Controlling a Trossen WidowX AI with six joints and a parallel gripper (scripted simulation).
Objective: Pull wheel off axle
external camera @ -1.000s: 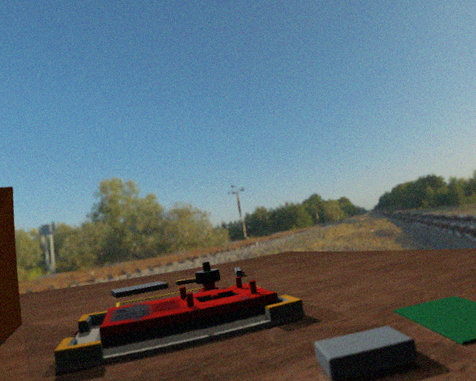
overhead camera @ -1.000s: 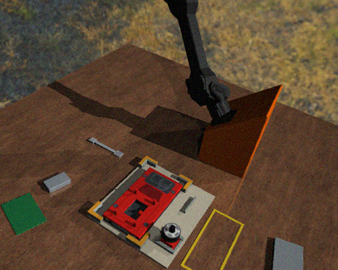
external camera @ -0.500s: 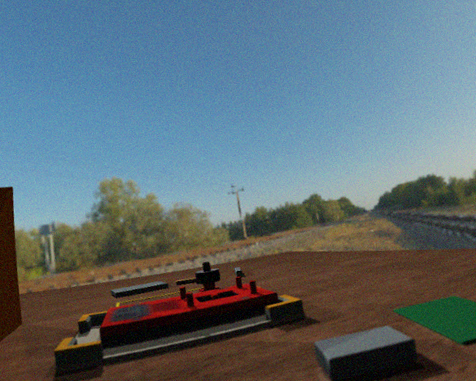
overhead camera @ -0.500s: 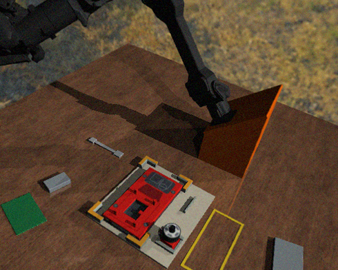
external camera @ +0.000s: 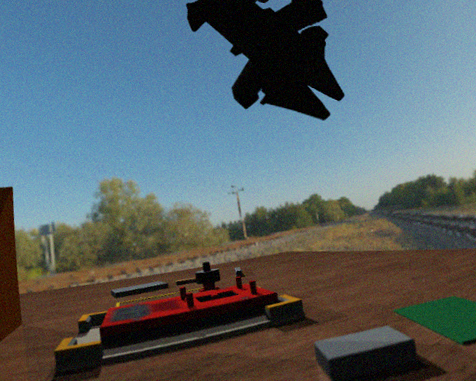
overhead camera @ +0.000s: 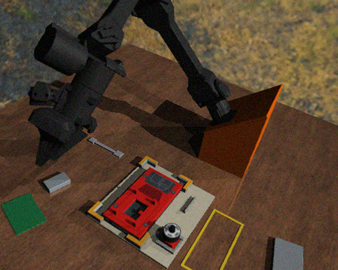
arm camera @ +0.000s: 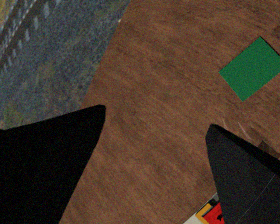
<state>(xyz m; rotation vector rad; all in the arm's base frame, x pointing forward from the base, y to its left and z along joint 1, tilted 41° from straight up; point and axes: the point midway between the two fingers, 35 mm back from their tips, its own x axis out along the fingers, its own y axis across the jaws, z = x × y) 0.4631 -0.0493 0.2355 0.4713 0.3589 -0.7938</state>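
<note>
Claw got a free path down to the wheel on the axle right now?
Probably yes. The claw hangs open and empty, high above the table; the black-and-white wheel sits exposed on its upright axle, nothing over it.

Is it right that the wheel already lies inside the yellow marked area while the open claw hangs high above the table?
No. The wheel sits on its axle beside the red board, outside the yellow marked area, as the top view shows. The open claw does hang high above the table.

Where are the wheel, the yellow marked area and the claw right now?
wheel (overhead camera: 172, 231), top view, on its pale top face.
yellow marked area (overhead camera: 201, 232), top view, on its left border line.
claw (arm camera: 156, 178), wrist view, midway between the two dark fingertips.
</note>
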